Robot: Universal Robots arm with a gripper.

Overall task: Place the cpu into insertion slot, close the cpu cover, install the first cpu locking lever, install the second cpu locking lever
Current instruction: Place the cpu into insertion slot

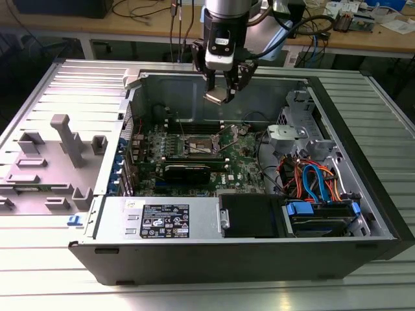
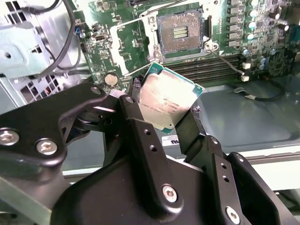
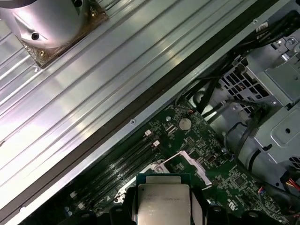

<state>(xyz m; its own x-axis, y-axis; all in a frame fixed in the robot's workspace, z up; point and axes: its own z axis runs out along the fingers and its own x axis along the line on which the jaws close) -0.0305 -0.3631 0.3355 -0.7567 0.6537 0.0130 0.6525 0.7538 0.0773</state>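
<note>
My gripper (image 1: 225, 91) hangs above the open computer case, over the back part of the motherboard. It is shut on the cpu (image 1: 219, 98), a flat square chip with a silver-grey top. In the second wrist view the cpu (image 2: 169, 101) sits tilted between the two black fingers (image 2: 133, 117), clear of the board. The insertion slot (image 2: 180, 30) lies uncovered below it, with a dark centre and silver rim, also seen in the exterior view (image 1: 202, 146). In the first wrist view the cpu (image 3: 164, 204) is held over the board, and the cpu cover (image 3: 182, 155) stands raised beside the slot.
Long memory slots (image 2: 211, 70) run beside the socket. A drive cage with orange and blue cables (image 1: 311, 181) fills the exterior view's right side of the case. The power supply (image 1: 165, 220) lies along the front. A grey fixture tray (image 1: 58, 155) sits outside the case, on the exterior view's left.
</note>
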